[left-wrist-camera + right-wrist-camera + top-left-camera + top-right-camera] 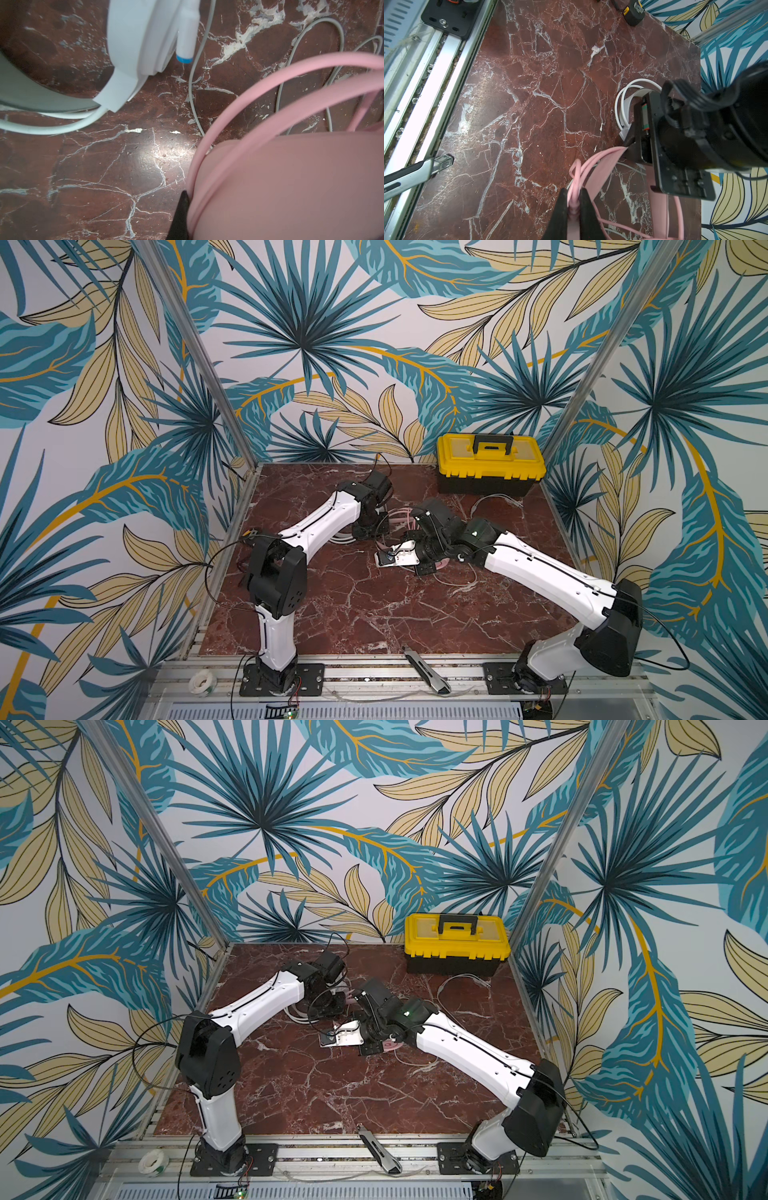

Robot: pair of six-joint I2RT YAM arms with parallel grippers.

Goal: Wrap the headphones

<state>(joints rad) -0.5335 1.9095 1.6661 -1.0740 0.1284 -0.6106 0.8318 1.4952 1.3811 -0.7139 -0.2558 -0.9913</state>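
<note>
pink headset (291,187): mid-table between the two wrists, mostly hidden under them in both top views; its broad headband looms large in the left wrist view.
left gripper (628,146): jaws closed tight on the edge of the pink headband.
pink cable (577,174): bunched in loops, trailing over the marble.
right gripper (574,195): fingers pinched together on the bunched pink cable.
white headset (128,41): on the table just beside the pink one, blue-tipped boom mic (186,31) along its earcup.
marble tabletop (353,614): carries both headsets.
yellow toolbox (490,464): far right corner, lid down.
utility knife (428,672): on the front rail.
</note>
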